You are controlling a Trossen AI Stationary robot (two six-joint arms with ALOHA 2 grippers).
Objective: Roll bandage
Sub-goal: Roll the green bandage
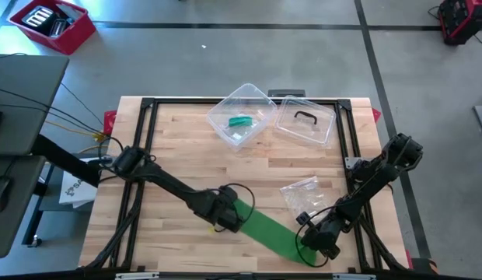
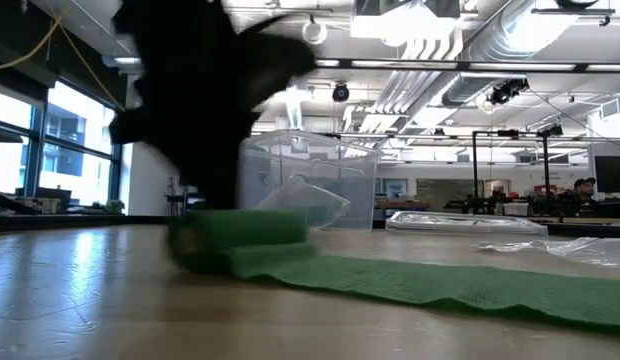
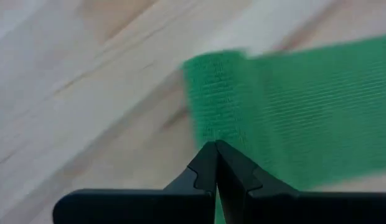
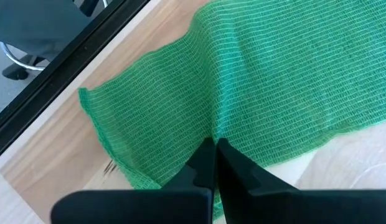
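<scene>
Lying diagonally across the near part of the wooden table (image 1: 179,148), the green bandage (image 1: 266,225) runs its long axis from the left gripper (image 1: 225,220) to the right gripper (image 1: 317,243), a flat strip between the two tools. At the left gripper's end it is partly wound into a small roll (image 2: 240,232); the rest trails off flat toward the right gripper, where the free end sits close to the table's near edge and its black frame rail (image 4: 62,74).

Both grippers have their fingers pressed together. The left one's tips sit over the rolled end, the right one's over the flat cloth just short of its free end; neither wrist view lets me tell whether the tips pinch the fabric or only press on it.

Beyond the strip, away from both tools, bare wood stretches back to a clear plastic container (image 1: 242,117) holding something green, with its clear lid (image 1: 305,121) beside it. A crumpled clear wrapper (image 1: 302,194) lies near the right gripper, on its far side, apart from the bandage.

In the low view the left arm is a dark blur just above the roll's left end, and the strip's far end runs off the picture's edge.
</scene>
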